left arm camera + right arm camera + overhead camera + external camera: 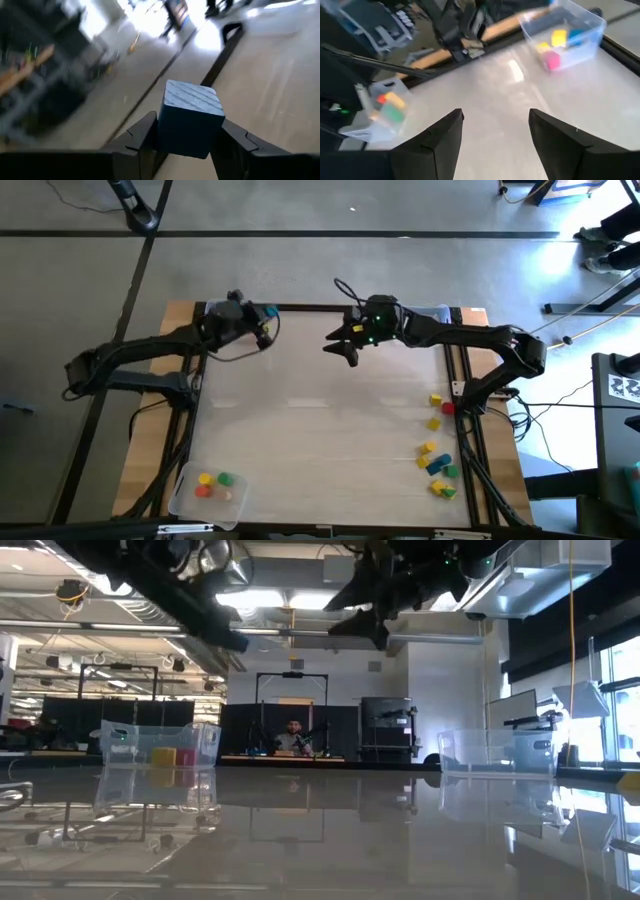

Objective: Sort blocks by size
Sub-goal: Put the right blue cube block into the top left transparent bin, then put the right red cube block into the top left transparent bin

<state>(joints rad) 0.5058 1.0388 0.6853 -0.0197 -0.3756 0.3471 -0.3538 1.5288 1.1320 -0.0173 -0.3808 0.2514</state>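
Pinching a blue block [191, 119] squarely (a cube), the left gripper [187, 145] hangs raised; right gripper [492, 140] spread.

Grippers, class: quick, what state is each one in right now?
Left gripper: closed on a blue block.
Right gripper: open, holding nothing.

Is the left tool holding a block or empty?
Holding: the left tool has a blue block clamped between its two fingers.
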